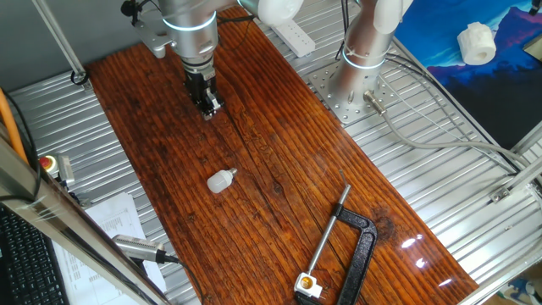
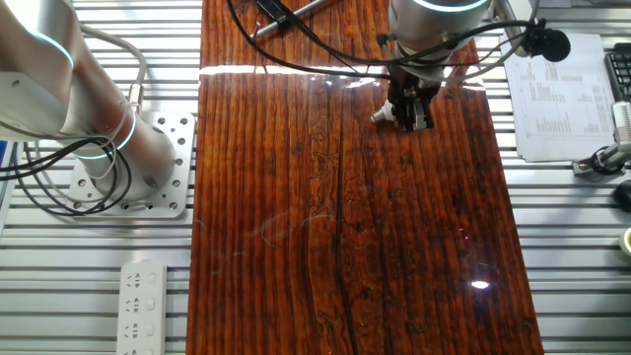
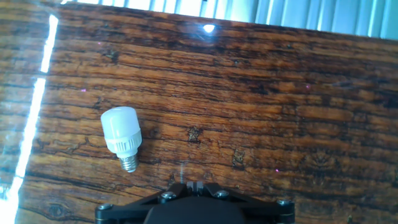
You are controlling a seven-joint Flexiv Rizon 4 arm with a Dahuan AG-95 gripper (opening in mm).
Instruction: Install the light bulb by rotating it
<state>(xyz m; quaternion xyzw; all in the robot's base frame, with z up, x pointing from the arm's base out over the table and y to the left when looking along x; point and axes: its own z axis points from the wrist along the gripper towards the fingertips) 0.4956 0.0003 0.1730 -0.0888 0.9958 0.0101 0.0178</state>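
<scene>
On the wooden board (image 1: pixel 279 161) | light bulb (image 1: pixel 220 180) lies on its side, alone | gripper (image 1: pixel 207 108) hangs above, well apart, holding nothing | finger gap: cannot tell | black clamp (image 1: pixel 354 246) nearby

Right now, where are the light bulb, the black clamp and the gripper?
light bulb (image 1: pixel 220 180), one fixed view, on its white dome.
black clamp (image 1: pixel 364 247), one fixed view, on its curved frame.
gripper (image 1: pixel 208 108), one fixed view, between the tips.
</scene>
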